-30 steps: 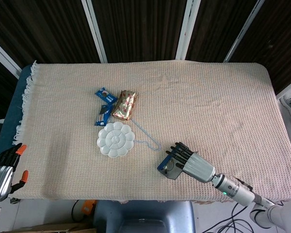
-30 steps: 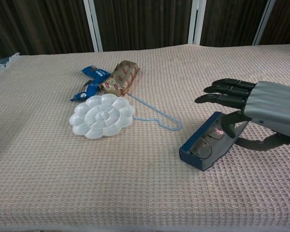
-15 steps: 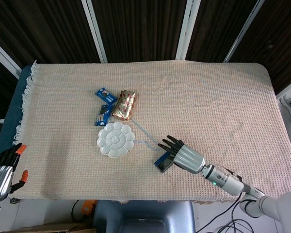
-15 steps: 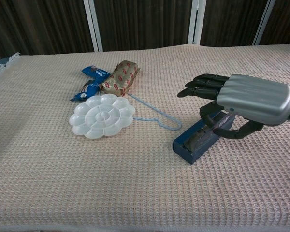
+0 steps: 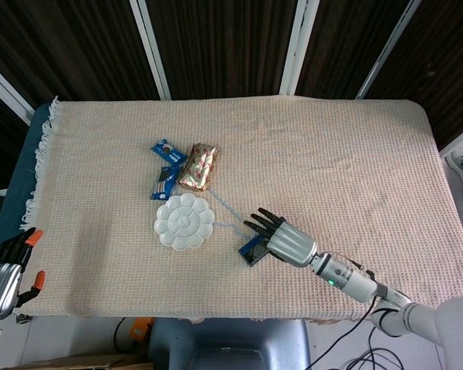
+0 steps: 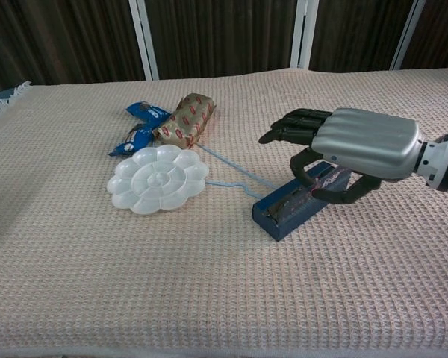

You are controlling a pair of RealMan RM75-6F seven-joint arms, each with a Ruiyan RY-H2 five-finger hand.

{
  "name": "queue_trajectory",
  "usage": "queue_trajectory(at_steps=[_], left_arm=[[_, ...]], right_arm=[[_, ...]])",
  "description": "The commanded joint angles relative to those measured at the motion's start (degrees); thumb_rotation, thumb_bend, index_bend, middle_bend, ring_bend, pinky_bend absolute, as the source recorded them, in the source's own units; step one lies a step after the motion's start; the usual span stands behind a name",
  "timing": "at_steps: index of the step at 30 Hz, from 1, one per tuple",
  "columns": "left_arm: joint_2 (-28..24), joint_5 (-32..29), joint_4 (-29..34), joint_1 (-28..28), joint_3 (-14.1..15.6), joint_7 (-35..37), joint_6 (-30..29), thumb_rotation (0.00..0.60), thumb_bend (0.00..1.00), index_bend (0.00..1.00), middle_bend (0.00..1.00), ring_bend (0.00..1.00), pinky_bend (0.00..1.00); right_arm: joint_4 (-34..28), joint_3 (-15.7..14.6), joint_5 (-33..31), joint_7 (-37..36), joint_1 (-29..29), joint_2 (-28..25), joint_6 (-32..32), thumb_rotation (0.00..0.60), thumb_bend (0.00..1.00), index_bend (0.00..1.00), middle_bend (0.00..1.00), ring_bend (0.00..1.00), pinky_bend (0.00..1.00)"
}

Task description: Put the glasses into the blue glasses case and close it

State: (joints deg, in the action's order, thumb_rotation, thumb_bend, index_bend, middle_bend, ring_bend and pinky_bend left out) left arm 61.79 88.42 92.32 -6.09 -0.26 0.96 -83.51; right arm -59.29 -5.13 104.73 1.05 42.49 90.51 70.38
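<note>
Your right hand [image 6: 351,145] lies palm-down over the blue glasses case [image 6: 293,206], thumb hooked on its side, index finger bent towards the thumb; the case sits nearly closed near the desk's front edge, right of centre. Your left hand [image 5: 4,270] hangs empty off the front-left corner. Beige woven cloth [image 5: 332,154] covers the desk.

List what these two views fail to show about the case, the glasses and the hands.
- Glasses: not visible in either view; the right hand covers the blue glasses case from above.
- Case lid: it is not yet fully shut; the hand hides part of its top.
- Left hand: cut off by the head view's left edge, absent from the chest view.
</note>
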Motion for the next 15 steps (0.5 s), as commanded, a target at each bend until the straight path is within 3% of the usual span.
queue_trajectory(at_steps=[1,6,12,15], left_arm=[[0.00,-0.04,-0.03,0.03,-0.01,0.03,-0.03,0.600,0.45,0.00,0.04,0.08,0.13],[-0.06,0.04,-0.11,0.00,0.01,0.21,-0.01,0.600,0.45,0.00,0.04,0.08,0.13],[-0.13,0.08,-0.14,0.02,0.02,0.46,-0.07,0.600,0.45,0.00,0.04,0.08,0.13],[-0.09,0.13,-0.19,0.05,0.05,0.40,-0.12,0.600,0.45,0.00,0.04,0.08,0.13]], right_arm=[[-0.02,0.56,-0.43,0.26,0.46,0.32,-0.66,0.600,0.55,0.70,0.19,0.04,0.09],[0.52,1.30,-1.24,0.78,1.03,0.89,-1.99,0.600,0.55,0.60,0.19,0.04,0.09],[0.93,2.38,-2.35,0.24,1.89,1.64,-3.29,0.600,0.55,0.33,0.15,0.04,0.09],[1.41,2.89,-2.83,0.76,2.27,2.22,-3.87,0.600,0.55,0.31,0.14,0.04,0.09]])
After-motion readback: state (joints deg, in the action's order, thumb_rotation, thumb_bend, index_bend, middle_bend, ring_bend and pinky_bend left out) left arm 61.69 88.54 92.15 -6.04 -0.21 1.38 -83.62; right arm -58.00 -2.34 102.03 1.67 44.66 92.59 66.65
